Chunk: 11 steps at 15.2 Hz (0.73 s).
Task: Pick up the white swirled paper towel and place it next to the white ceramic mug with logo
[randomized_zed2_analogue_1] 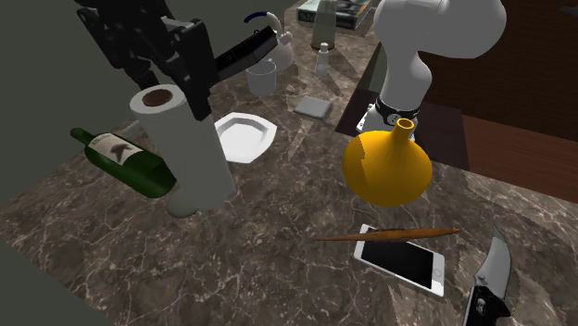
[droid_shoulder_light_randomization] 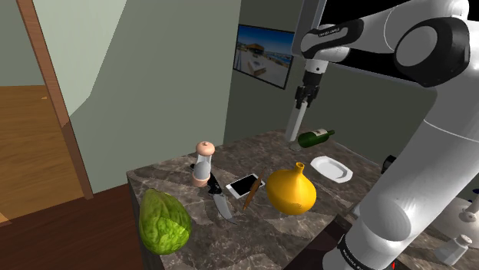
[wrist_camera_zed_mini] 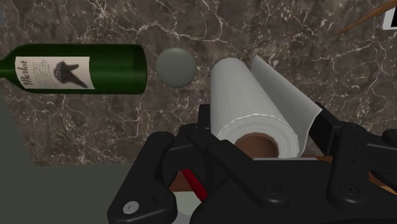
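The white paper towel roll (randomized_zed2_analogue_1: 190, 157) stands upright on the dark marble counter (randomized_zed2_analogue_1: 278, 250), with a loose sheet hanging off one side (wrist_camera_zed_mini: 286, 95). My black gripper (randomized_zed2_analogue_1: 176, 88) is over the roll's top. In the wrist view its fingers (wrist_camera_zed_mini: 205, 124) press against both sides of the roll (wrist_camera_zed_mini: 245, 95) around the brown core. The roll's base looks to be resting on the counter. In the shoulder view the gripper (droid_shoulder_light_randomization: 305, 98) sits atop the roll (droid_shoulder_light_randomization: 297, 123). A plain white mug (randomized_zed2_analogue_1: 262, 76) stands beyond the white plate (randomized_zed2_analogue_1: 245, 137), near a kettle (randomized_zed2_analogue_1: 270, 39).
A green wine bottle (randomized_zed2_analogue_1: 125, 159) lies right beside the roll. A yellow gourd vase (randomized_zed2_analogue_1: 387, 167), phone (randomized_zed2_analogue_1: 403, 259), wooden stick (randomized_zed2_analogue_1: 384, 235) and knife (randomized_zed2_analogue_1: 486, 278) lie nearer the stand. A coaster (randomized_zed2_analogue_1: 315, 106) and shaker (randomized_zed2_analogue_1: 322, 60) sit by the mug. A grinder (droid_shoulder_light_randomization: 203, 163) and green lumpy fruit (droid_shoulder_light_randomization: 163, 222) stand at the counter's end.
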{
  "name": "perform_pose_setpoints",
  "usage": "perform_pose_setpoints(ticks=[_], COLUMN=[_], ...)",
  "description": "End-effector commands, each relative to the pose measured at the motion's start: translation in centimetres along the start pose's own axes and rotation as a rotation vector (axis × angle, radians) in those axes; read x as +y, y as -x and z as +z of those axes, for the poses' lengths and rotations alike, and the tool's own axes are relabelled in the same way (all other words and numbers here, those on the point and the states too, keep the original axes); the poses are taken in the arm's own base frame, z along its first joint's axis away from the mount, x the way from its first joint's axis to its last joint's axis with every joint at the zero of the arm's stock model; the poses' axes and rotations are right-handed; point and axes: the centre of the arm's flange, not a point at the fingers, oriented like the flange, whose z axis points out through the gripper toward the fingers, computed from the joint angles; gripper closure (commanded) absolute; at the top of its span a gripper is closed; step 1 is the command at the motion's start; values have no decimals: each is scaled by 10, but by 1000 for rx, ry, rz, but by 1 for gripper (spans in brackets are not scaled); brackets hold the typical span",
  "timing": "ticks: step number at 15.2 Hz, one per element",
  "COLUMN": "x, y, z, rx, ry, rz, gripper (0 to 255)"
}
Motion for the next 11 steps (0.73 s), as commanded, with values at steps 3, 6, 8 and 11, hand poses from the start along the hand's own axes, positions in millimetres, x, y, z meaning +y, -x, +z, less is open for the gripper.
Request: perform_pose_setpoints(ticks=[3,6,8,11], x=[-1,-1,-2,-2], y=[0,1,1,1], z=[-21,-37,-48,-64], rx=[0,0,0,0], ry=[0,0,0,0], rz=[0,0,0,0], gripper=[255,255,255,255])
